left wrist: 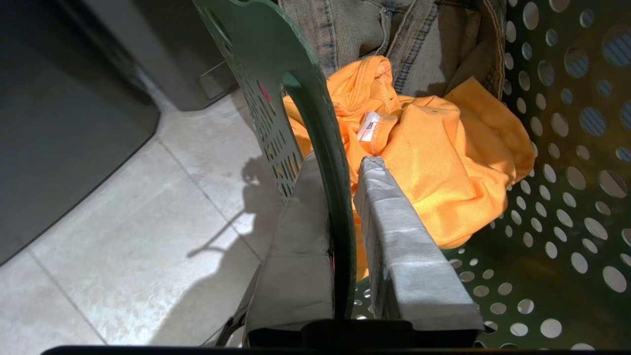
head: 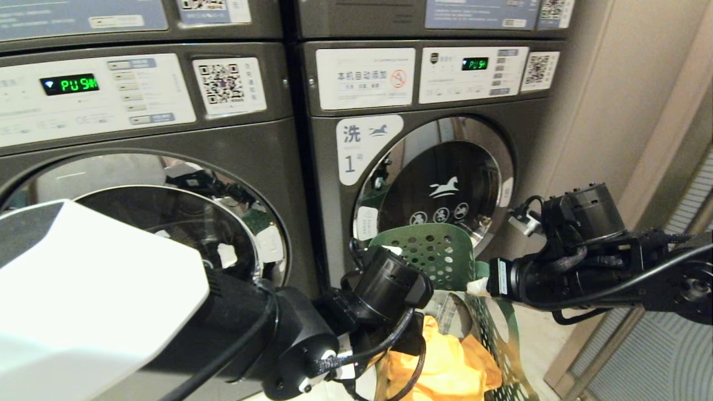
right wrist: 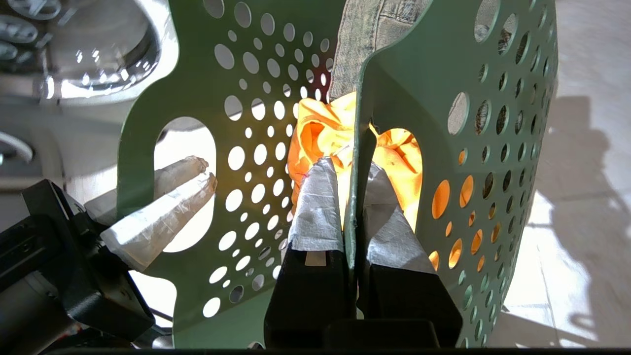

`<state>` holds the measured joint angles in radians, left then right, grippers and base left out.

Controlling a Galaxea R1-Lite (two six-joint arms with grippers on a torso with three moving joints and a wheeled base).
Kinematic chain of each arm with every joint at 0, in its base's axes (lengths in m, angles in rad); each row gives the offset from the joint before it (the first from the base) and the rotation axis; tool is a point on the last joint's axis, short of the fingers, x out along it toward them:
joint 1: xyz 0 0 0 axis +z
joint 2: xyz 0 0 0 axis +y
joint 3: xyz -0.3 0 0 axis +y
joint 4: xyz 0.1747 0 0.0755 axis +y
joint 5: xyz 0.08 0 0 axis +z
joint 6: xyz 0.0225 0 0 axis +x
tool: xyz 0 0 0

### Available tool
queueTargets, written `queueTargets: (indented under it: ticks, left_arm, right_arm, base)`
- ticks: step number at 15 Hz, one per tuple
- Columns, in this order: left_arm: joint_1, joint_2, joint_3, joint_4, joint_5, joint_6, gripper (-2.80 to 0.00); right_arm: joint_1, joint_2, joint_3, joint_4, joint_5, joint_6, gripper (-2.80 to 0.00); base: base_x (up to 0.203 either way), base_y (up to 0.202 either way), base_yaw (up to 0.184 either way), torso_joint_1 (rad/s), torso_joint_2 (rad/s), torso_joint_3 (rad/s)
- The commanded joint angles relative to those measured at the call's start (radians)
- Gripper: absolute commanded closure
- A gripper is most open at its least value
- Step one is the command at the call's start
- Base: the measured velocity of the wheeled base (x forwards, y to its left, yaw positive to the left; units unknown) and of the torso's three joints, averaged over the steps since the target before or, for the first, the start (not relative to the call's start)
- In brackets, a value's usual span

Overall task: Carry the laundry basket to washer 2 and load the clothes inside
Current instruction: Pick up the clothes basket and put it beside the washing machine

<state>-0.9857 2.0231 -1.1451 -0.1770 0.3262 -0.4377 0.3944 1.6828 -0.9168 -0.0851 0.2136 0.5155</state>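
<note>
The dark green laundry basket [head: 434,250] hangs between my two arms in front of the washers. My left gripper [left wrist: 341,160] is shut on the basket's rim beside one oval handle, one finger inside the wall and one outside. My right gripper [right wrist: 350,165] is shut on the opposite rim [right wrist: 357,123] in the same way. The clothes lie inside: a bright yellow garment [left wrist: 443,162] on top and a faded denim piece [left wrist: 419,44] behind it. The washer on the left [head: 167,223] shows no numeral here, so I cannot tell whether it is washer 2.
The washer on the right [head: 445,184] carries a white label with numeral 1 [head: 356,150], and its chrome-ringed door is closed. A beige wall [head: 613,111] and a slatted panel [head: 668,345] stand at the right. Pale floor tiles [left wrist: 148,222] lie below the basket.
</note>
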Motion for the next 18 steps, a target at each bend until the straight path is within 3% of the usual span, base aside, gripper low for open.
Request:
queueTargets:
  ticks: [1, 6, 11, 18]
  left_arm:
    - [-0.001, 0.021, -0.016, -0.001, 0.002, -0.003, 0.00]
    - [-0.001, 0.045, -0.033, -0.002, 0.002, -0.004, 0.00]
    - [-0.010, 0.094, -0.109, 0.002, -0.001, -0.004, 0.00]
    - [-0.040, 0.171, -0.218, 0.008, 0.000, 0.005, 0.00]
  right_arm:
    - [-0.005, 0.002, 0.001, -0.001, 0.003, 0.003, 0.00]
    - [-0.008, 0.012, 0.001, -0.001, -0.005, 0.003, 0.00]
    - [-0.008, 0.031, 0.019, 0.002, -0.124, -0.058, 0.00]
    - [-0.023, 0.028, 0.042, 0.009, -0.246, -0.057, 0.00]
  base:
    - [0.001, -0.010, 0.170, -0.002, 0.00, 0.004]
    - [0.002, -0.008, 0.177, 0.002, 0.00, 0.002]
    - [0.002, -0.008, 0.164, 0.007, 0.00, 0.005]
    - [0.000, -0.001, 0.012, 0.000, 0.00, 0.000]
